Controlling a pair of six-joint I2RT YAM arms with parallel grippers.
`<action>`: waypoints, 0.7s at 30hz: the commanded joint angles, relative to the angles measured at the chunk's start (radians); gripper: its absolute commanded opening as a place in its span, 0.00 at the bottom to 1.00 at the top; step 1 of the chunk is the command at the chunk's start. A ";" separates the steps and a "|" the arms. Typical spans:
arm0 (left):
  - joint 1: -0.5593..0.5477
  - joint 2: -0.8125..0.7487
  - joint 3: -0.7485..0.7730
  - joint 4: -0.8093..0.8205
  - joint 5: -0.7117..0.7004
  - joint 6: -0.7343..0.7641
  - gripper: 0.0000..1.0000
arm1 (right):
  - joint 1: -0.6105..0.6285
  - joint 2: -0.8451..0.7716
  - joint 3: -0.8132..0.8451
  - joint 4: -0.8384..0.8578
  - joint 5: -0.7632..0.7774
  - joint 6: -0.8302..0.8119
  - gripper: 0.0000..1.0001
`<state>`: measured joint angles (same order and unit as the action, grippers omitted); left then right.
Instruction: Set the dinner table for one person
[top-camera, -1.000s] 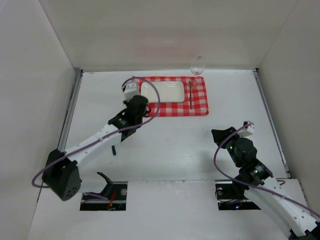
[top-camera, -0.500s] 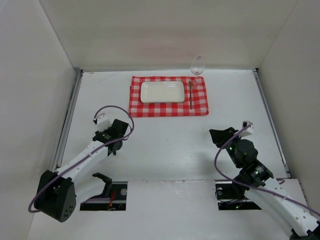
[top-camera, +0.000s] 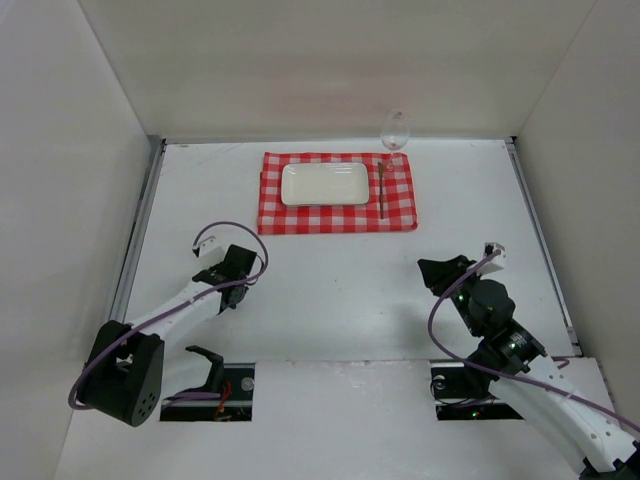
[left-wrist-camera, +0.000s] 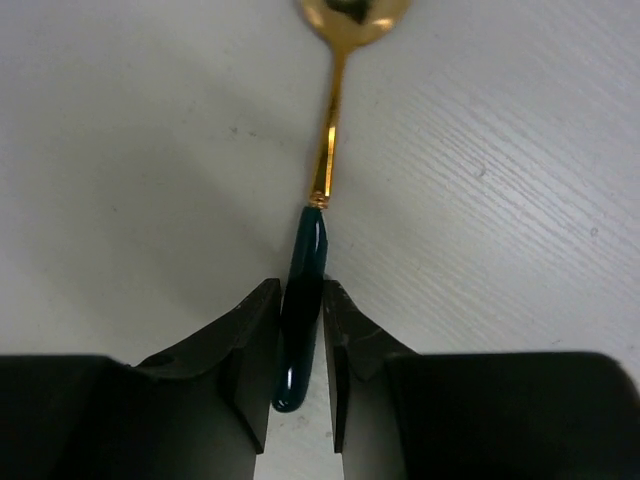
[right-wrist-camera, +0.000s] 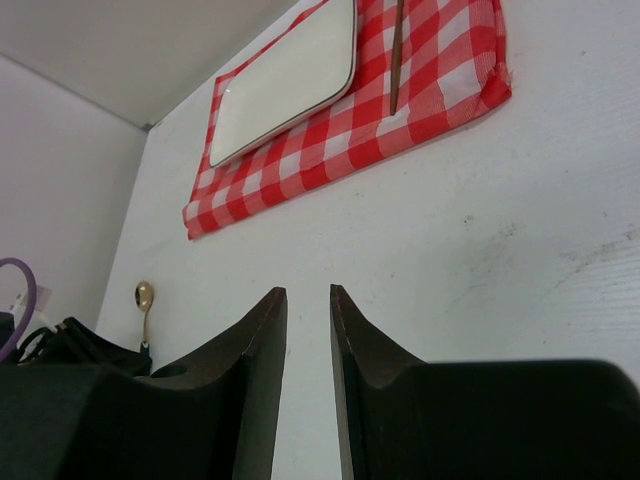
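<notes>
The white dinner table (top-camera: 350, 270) carries a red-and-white checked cloth (top-camera: 340, 215) at the back, with a small white rectangular plate (top-camera: 323, 184) on it. A slim utensil (top-camera: 382, 190) lies right of the plate. A spoon (left-wrist-camera: 311, 240) with a dark handle and a gold bowl lies on the table at the near left. My left gripper (top-camera: 230, 292) is low over it, and in the left wrist view the gripper (left-wrist-camera: 301, 290) is shut on the handle. My right gripper (top-camera: 437, 270) hovers at the near right; in its wrist view (right-wrist-camera: 308, 295) it is shut to a narrow gap and empty.
A clear wine glass (top-camera: 396, 130) stands on the cloth's back right corner. White walls close in the table on the left, back and right. Metal strips (top-camera: 140, 230) run along the table's sides. The spoon's bowl (right-wrist-camera: 144, 295) shows in the right wrist view.
My left arm has swung back from the plate's left end to the near left and settled over the spoon. The right arm has barely moved.
</notes>
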<state>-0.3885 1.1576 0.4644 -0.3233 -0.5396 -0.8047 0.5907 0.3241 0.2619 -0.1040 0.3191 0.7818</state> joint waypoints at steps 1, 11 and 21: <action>0.009 0.007 -0.035 0.039 0.041 -0.010 0.19 | 0.008 -0.007 -0.003 0.049 -0.006 -0.013 0.30; -0.040 -0.156 0.060 0.130 0.043 0.137 0.02 | 0.008 0.015 -0.001 0.053 -0.002 -0.010 0.30; -0.048 0.129 0.377 0.469 0.268 0.467 0.02 | 0.010 0.016 -0.006 0.055 0.003 -0.009 0.30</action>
<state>-0.4469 1.2064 0.7631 -0.0013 -0.3828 -0.4732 0.5907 0.3470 0.2615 -0.1024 0.3191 0.7818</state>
